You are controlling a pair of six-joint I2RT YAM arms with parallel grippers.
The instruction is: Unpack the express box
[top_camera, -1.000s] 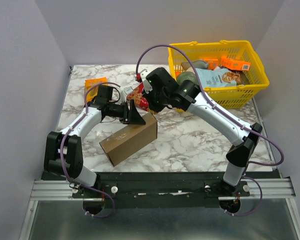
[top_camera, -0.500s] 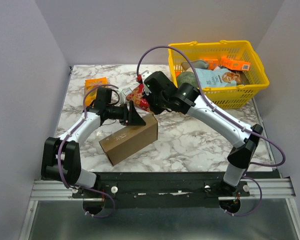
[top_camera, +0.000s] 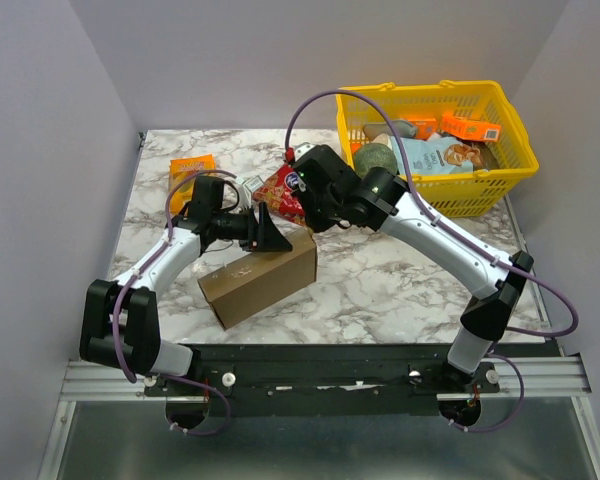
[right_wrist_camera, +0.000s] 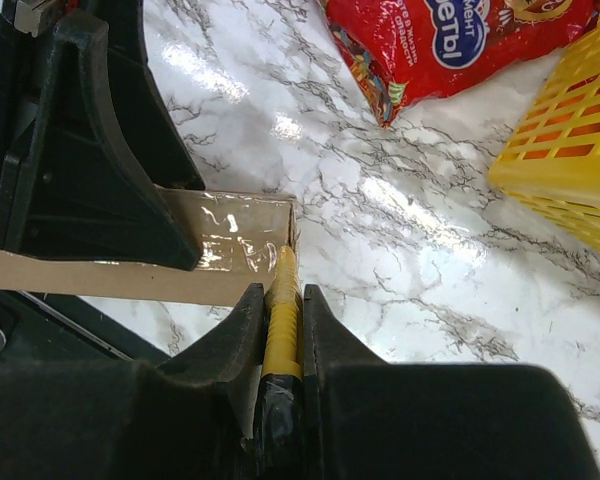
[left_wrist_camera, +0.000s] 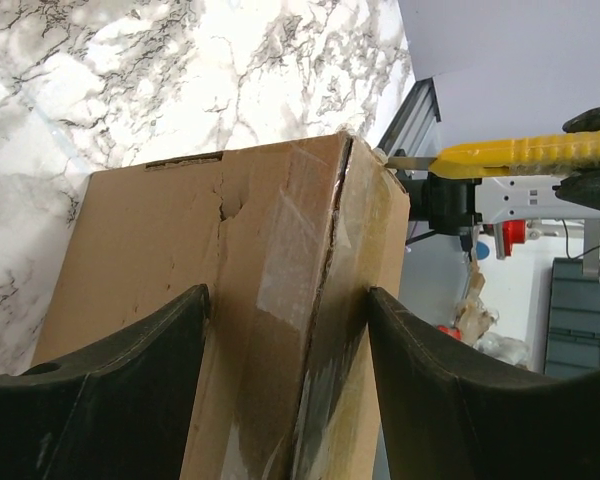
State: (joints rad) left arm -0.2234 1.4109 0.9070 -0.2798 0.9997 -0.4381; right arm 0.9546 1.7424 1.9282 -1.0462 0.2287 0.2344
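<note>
1. The express box (top_camera: 256, 280) stands on its narrow side on the marble bench (top_camera: 380, 290), in its near left part. It is turned at an angle, so one end points toward the middle of the bench.
2. The box is closed. Clear tape runs along its top seam, and the cardboard beside the seam is creased and cracked. Nothing of its inside shows.
3. The left pincer (left_wrist_camera: 288, 292) stands at the box's far end with its fingers spread wide, one to each side of the taped seam. Whether they touch the cardboard I cannot tell.
4. The right pincer (right_wrist_camera: 280, 300) is pressed together on a yellow utility knife (right_wrist_camera: 281, 300). The knife's thin blade (left_wrist_camera: 408, 160) sits just beside the box's taped end corner.
5. A red snack bag (top_camera: 278, 190) lies on the bench just beyond that end, between the box and the basket.
6. The yellow basket (top_camera: 470, 195) stands at the far right corner of the bench, well apart from the box. It holds a light-blue packet (top_camera: 440, 157), an orange carton (top_camera: 472, 127) and a rounded green item (top_camera: 377, 158), piled loosely together.
7. A small orange packet (top_camera: 192, 165) lies toward the far left corner.
</note>
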